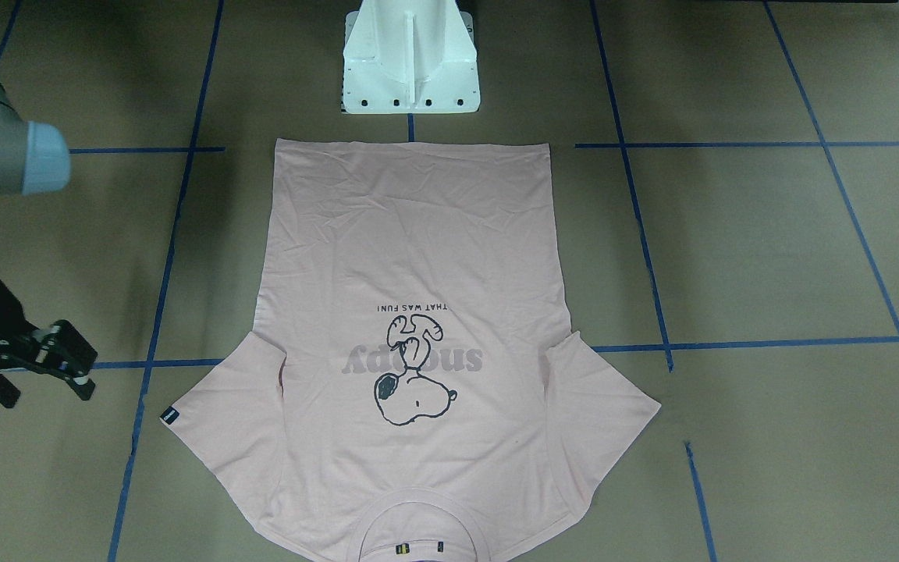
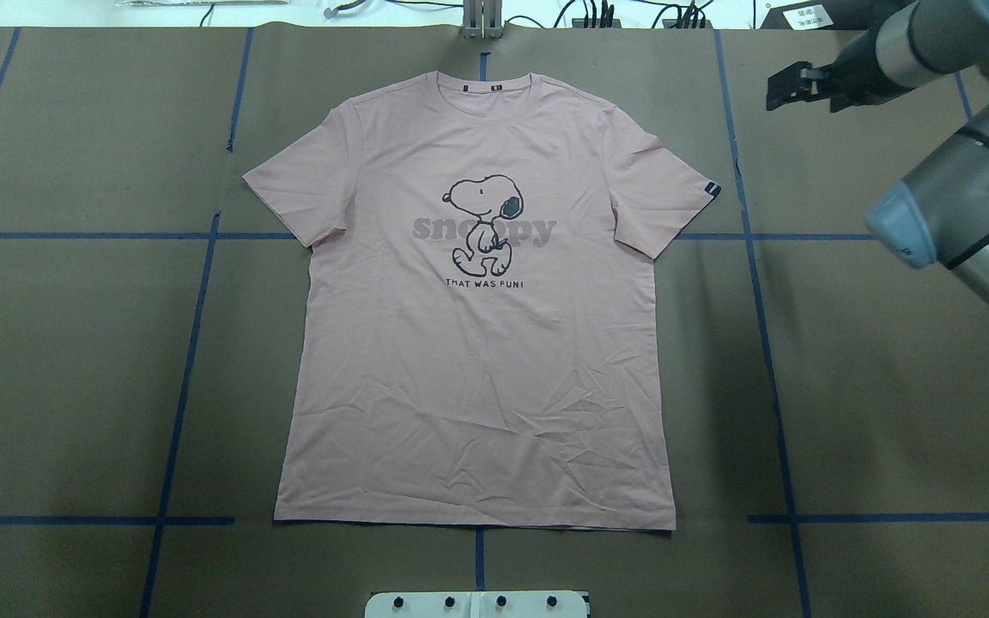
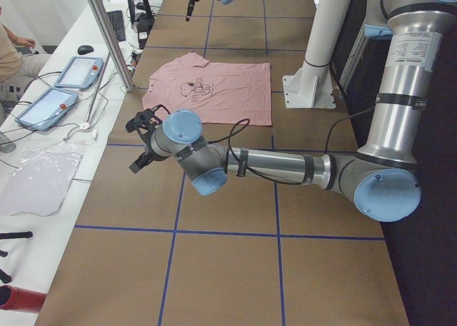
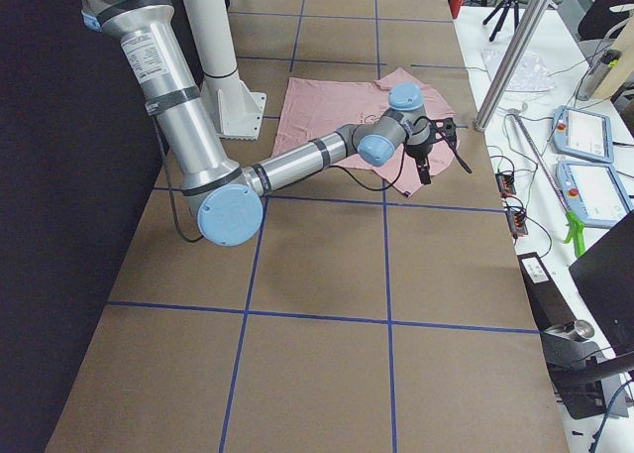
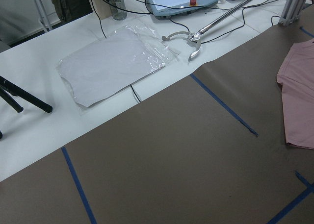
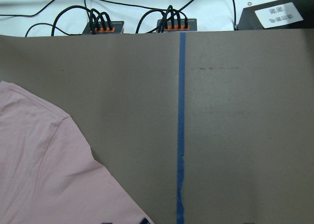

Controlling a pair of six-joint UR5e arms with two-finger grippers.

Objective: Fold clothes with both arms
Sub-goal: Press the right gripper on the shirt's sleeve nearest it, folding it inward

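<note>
The pale pink T-shirt (image 2: 477, 343) lies flat and spread out, print up, in the middle of the brown table, with its collar at the far edge and its hem toward the robot base. My right gripper (image 2: 773, 86) hovers beyond the sleeve with the black tag (image 2: 712, 190), apart from the cloth; in the front-facing view that gripper (image 1: 44, 386) stands open and empty. The right wrist view shows this sleeve (image 6: 49, 170) at lower left. My left gripper (image 3: 137, 142) shows only in the left side view, off the shirt's other sleeve; it is open.
The white pedestal base (image 1: 410, 62) stands just behind the hem. Blue tape lines (image 2: 194, 343) cross the table. A white bench beyond the far edge holds tablets (image 3: 75, 73), cables (image 6: 103, 23) and a plastic bag (image 5: 117, 62). A person's arm (image 3: 14, 44) rests there.
</note>
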